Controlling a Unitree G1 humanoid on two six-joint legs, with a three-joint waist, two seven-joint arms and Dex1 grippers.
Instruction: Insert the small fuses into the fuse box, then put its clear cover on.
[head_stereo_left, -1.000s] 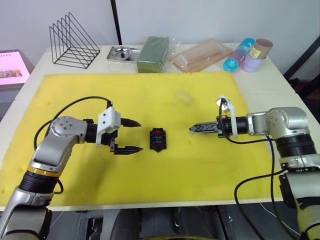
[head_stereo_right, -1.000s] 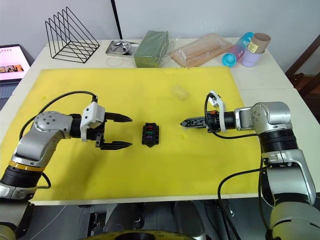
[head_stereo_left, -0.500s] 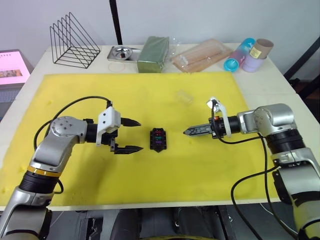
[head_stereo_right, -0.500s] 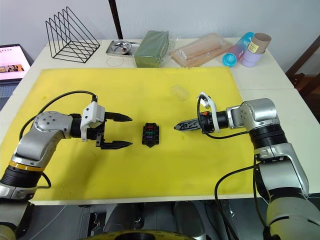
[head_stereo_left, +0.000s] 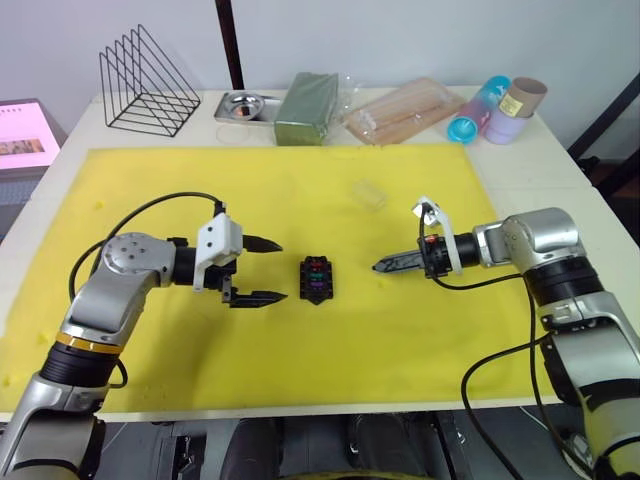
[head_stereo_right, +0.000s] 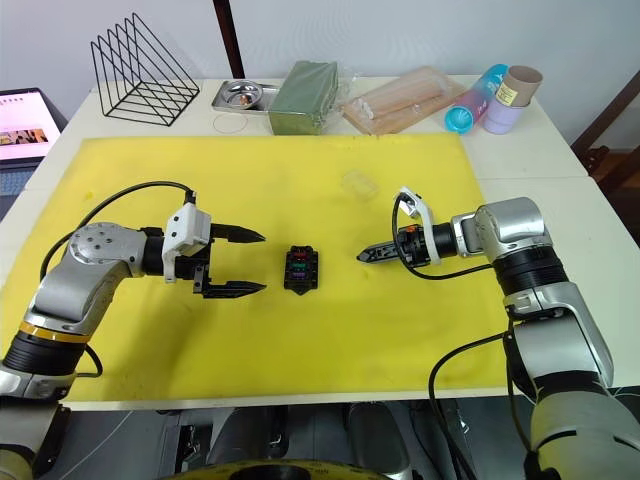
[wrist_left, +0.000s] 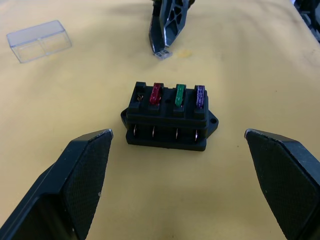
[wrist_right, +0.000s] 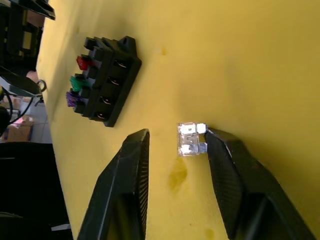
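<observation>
The black fuse box (head_stereo_left: 318, 278) sits mid-mat with red, green and purple fuses (wrist_left: 177, 95) standing in its slots; the slot at one end is empty. A pale grey fuse (wrist_right: 191, 139) lies on the mat between my right gripper's (head_stereo_left: 380, 267) open fingers, touching one of them, a short way right of the box. My left gripper (head_stereo_left: 277, 270) is open just left of the box, which lies between its fingers in the left wrist view. The clear cover (head_stereo_left: 368, 194) rests on the mat behind the right gripper.
The yellow foam mat (head_stereo_left: 200, 190) covers the table. Along the back stand a wire rack (head_stereo_left: 148, 85), a metal tray (head_stereo_left: 243, 105), a dark green block (head_stereo_left: 306, 107), a clear bag of sticks (head_stereo_left: 405, 112) and tubes (head_stereo_left: 495, 108). A screen (head_stereo_left: 25, 135) sits far left.
My right gripper has moved left toward the fuse box and down slightly. The left arm and the box have not moved.
</observation>
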